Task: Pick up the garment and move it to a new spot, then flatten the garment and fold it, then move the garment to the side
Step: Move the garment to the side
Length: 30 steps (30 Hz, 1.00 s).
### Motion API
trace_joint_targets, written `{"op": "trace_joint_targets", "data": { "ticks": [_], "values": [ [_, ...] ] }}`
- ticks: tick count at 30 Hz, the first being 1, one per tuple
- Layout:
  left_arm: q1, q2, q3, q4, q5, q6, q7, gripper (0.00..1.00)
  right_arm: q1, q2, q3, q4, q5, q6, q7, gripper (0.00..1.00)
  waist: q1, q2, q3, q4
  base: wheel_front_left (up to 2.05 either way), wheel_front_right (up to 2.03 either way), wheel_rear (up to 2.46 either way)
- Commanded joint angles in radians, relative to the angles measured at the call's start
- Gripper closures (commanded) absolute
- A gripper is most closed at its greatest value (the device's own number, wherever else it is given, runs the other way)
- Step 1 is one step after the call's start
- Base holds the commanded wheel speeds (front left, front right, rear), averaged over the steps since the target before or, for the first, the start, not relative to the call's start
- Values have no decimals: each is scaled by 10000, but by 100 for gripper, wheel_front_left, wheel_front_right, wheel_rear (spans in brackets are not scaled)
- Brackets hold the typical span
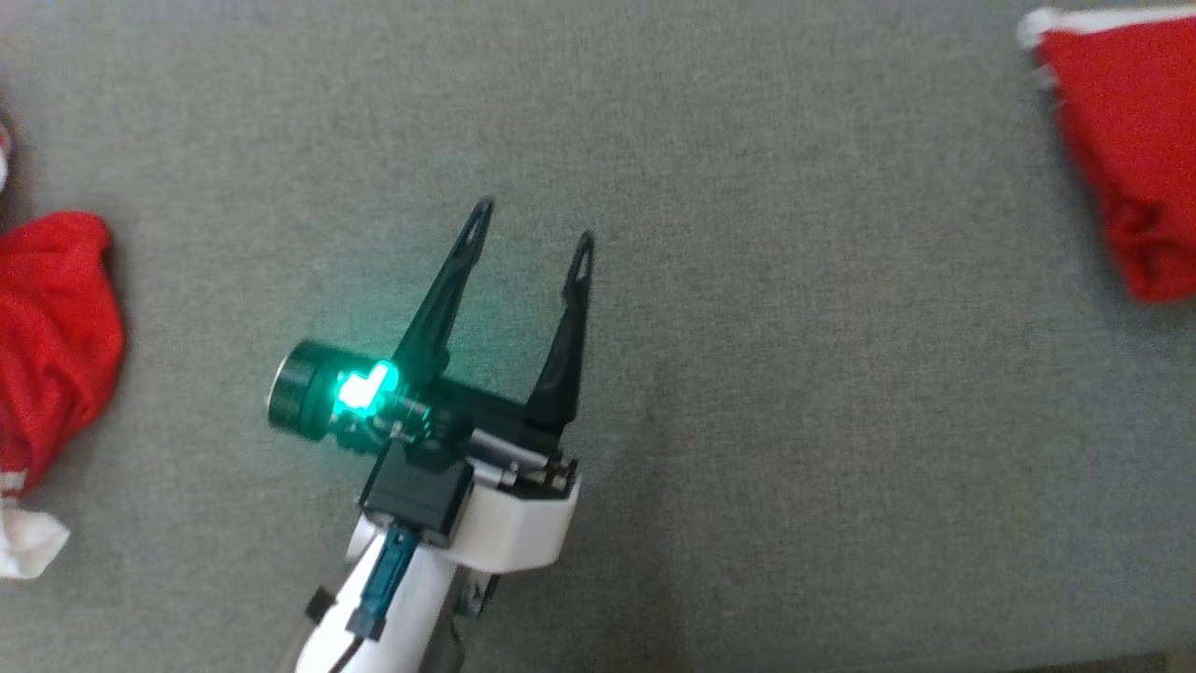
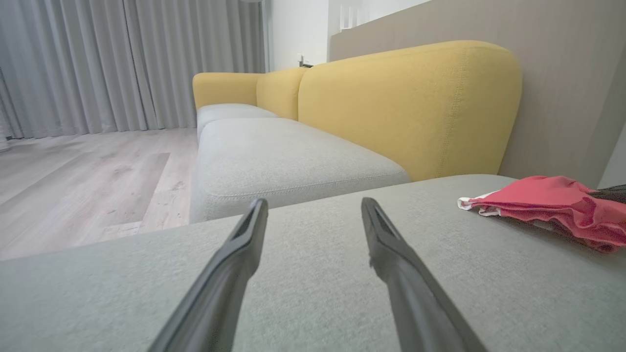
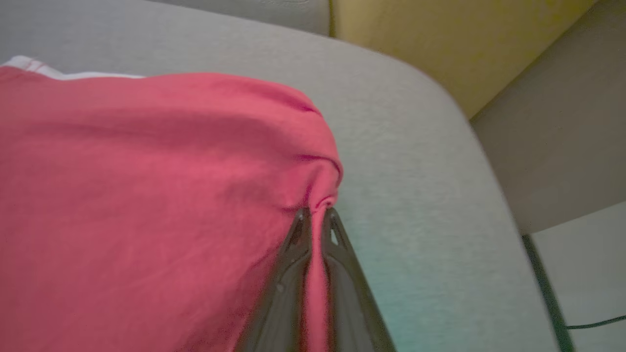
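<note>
While the left gripper [image 1: 534, 221] stands spread, the right gripper [image 3: 317, 213] pinches the crumpled red garment [image 3: 146, 195].

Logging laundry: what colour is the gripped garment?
Red garment, white trim; right wrist view shows it best.

head: down onto grey cushion [image 1: 841, 421] | left wrist: low along same cushion | right wrist: close over garment [image 3: 146, 195]

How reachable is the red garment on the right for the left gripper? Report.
Probably yes: the open left gripper has bare grey cushion between it and the red garment, which the right gripper pinches.
</note>
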Motion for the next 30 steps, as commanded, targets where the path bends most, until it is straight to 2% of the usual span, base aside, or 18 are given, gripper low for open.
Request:
{"op": "trace_joint_targets", "data": {
  "ticks": [1,5,6,7,10,12,13,15,16,17,19,20,23,30],
  "values": [
    [-398,-31,40,-338,93,-36,-47,0,-72,-747,-306,-81,-272,-7,-267,100,-2,0,594,-128,0,0,0],
    [-899,-31,-214,-406,169,28,-47,0,-237,-1244,-1229,3,-1203,-7,-476,100,-2,0,945,-104,0,0,0],
    [-978,-31,-255,-424,168,50,-47,0,-273,-1300,-1503,5,-1513,-7,-547,69,-2,0,1003,-89,0,0,0],
    [-1039,-32,-288,-434,161,69,-47,0,-282,-1325,-1738,-3,-1836,-7,-588,0,-2,0,1046,-72,0,0,0],
    [-1158,-32,-338,-422,133,101,-47,0,-283,-1216,-2514,-89,-2972,-7,-746,0,-2,0,1096,-7,0,0,0],
    [-1180,-32,-352,-352,91,118,-47,0,-250,-888,-3052,-185,-3701,-7,-838,0,-2,0,1002,55,0,0,0],
    [-1131,-32,-331,-255,11,158,-47,0,-191,-321,-3534,-383,-4346,-7,-970,0,-2,0,784,111,0,0,0],
    [-1005,-32,-291,-158,-109,203,-47,0,-75,496,-3831,-688,-4739,-7,-1168,0,-2,0,450,168,0,0,0],
    [-1005,-32,-291,-158,-109,203,-47,0,-75,496,-3831,-688,-4739,-7,-1168,0,-2,0,450,168,0,0,0],
    [-912,-32,-256,-105,-177,234,-47,0,13,941,-3854,-838,-4803,-7,-1282,0,-2,0,251,194,0,0,0],
    [-664,-32,-146,10,-330,302,-47,0,245,1752,-3638,-1081,-4802,-7,-1485,0,-2,0,-186,233,0,0,0],
    [-372,-32,24,112,-484,357,-47,0,473,2446,-3278,-1238,-4736,-7,-1711,0,-2,0,-647,256,0,0,0],
    [109,-32,331,234,-751,413,-47,0,835,3358,-2459,-1189,-4400,-7,-2107,0,-2,0,-1371,293,0,0,0],
    [1301,-32,1072,435,-1304,467,-47,0,1504,4540,-484,-366,-2916,-7,-3246,0,-2,0,-2997,427,0,0,0]
  ]
}}
